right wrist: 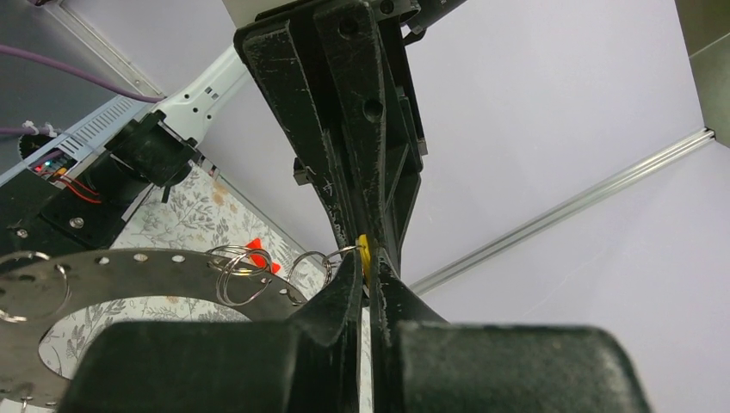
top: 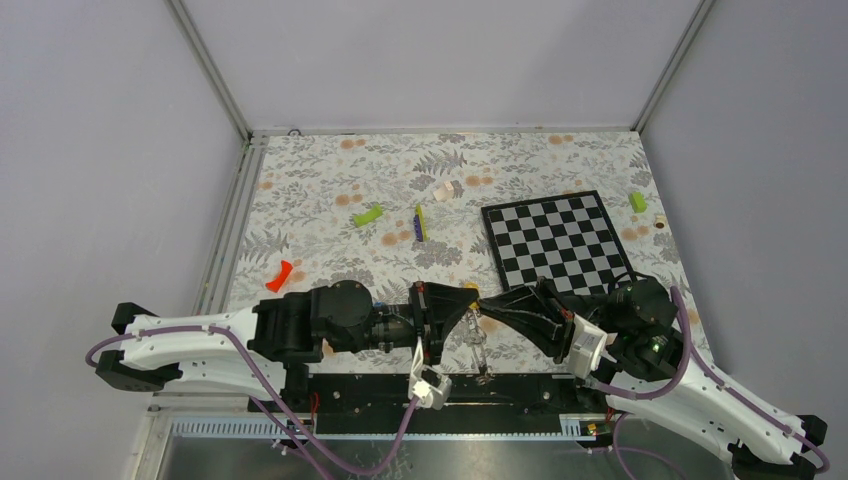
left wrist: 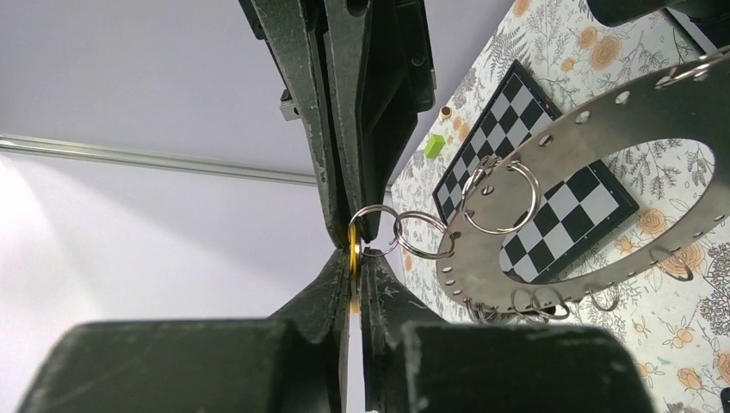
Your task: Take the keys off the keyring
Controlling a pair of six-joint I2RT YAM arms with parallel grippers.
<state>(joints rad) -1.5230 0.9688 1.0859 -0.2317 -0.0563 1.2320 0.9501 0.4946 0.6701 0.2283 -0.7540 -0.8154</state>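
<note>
**Position.** The left gripper (left wrist: 355,267) and the right gripper (right wrist: 367,275) are met tip to tip above the near edge of the table, in front of the arm bases. The keyring (left wrist: 594,133) is carried clear of the surface and hangs from this junction by a short chain of small split rings (left wrist: 503,231).

**Pincer state.** The left jaws are clamped on the yellow key tag (left wrist: 353,245). The right jaws are pressed together where the first split ring joins that tag. Whether ring or tag is pinched there cannot be told.

**Clearances.** The work area is bounded by plain grey walls on three sides, with aluminium rails along the corners. Open room is found over the far half of the floral tablecloth (top: 330,180). From above, the hoop is seen almost edge-on, close to the black base rail (top: 520,385).

**Materials and shapes.**
- The keyring is a flat, matte silvery band, round, with a large central opening and small holes along its outer edge. More wire rings are threaded through these holes.
- The gripper fingers are black plastic, tapered and scuffed.
- A rigid black-and-white chessboard (top: 560,240) lies flat at right.
- A red key tag (top: 280,275) lies loose on the cloth at left, and two lime-green blocks (top: 368,215) and a thin stick (top: 421,222) lie farther back.
</note>
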